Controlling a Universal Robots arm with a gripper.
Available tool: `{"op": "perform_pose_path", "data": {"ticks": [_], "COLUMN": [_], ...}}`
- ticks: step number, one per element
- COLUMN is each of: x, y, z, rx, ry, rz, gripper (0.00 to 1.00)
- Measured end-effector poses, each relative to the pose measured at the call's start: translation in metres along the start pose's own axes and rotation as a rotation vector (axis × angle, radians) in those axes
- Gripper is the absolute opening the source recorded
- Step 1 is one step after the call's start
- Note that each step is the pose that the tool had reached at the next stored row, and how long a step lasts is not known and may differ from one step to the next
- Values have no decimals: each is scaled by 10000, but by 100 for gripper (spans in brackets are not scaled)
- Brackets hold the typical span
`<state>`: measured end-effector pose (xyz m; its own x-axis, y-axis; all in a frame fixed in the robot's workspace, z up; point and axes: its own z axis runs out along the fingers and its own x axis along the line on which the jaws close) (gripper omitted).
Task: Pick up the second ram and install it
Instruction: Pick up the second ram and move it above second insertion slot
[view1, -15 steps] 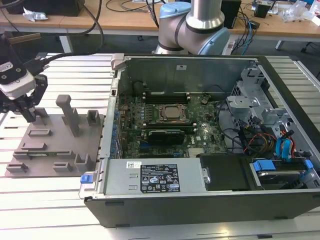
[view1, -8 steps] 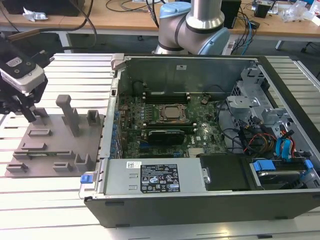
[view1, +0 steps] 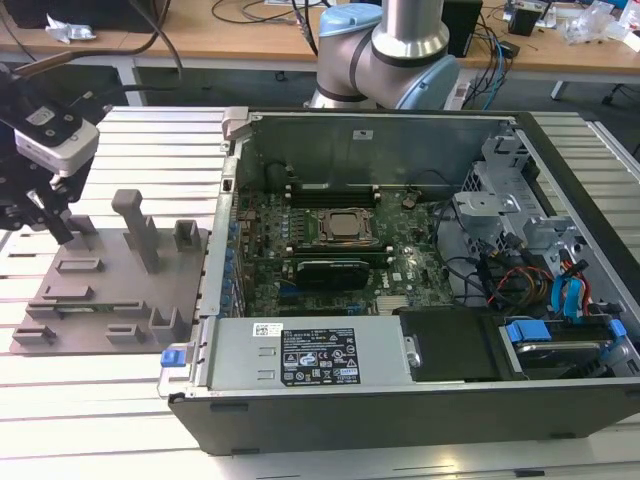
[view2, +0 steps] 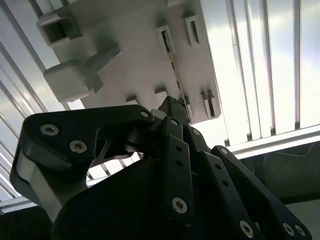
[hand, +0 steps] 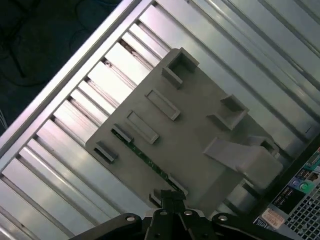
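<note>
1. The second ram (hand: 146, 159) is a thin dark-green stick. It stands on its long edge in a slot of the grey holder plate (hand: 200, 130), between small end blocks. The second wrist view shows it as a fine line running away from the fingertips.
2. It is probably light and stiff, but also fragile. The flat faces carry chips and the lower edge carries contacts. The safest hold is likely a pinch across its thin width, on the upper edge near the middle. It should then be lifted straight up, so it neither twists nor snags the end blocks.
3. The gripper (hand: 171, 197) points down at the plate with its fingertips drawn close together, leaving at most a sliver of gap. In both wrist views the stick runs right up to them, so they appear to be closed on it. The contact itself is hidden. The stick sits in its slot, not yet lifted.
4. In the exterior view the gripper hangs low over the plate's far corner, at the exterior view's left. The plate rests on a slatted metal table (view1: 150, 130).
5. The open computer case (view1: 400, 150) lies beside the plate, on the exterior view's right. The arm's base (view1: 385, 50) stands behind the case.
</note>
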<state>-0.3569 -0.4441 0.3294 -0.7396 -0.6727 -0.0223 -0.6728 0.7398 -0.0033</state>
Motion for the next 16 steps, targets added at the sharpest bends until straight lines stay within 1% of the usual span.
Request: {"op": "perform_pose_path", "data": {"ticks": [2,5,6,7,10,13,16], "x": [0,0,0,0,0,0,0], "y": [0,0,0,0,0,0,0], "z": [0,0,0,0,0,0,0], "rx": [-8,-17,-21,-28,-37,-52,-62], "ry": [-1,-3,-3,-5,-6,-8,-9], "rz": [-369,-742,-939,-1257,-1667,-2365,-2770], "gripper": [10,10,10,10,10,10,10]}}
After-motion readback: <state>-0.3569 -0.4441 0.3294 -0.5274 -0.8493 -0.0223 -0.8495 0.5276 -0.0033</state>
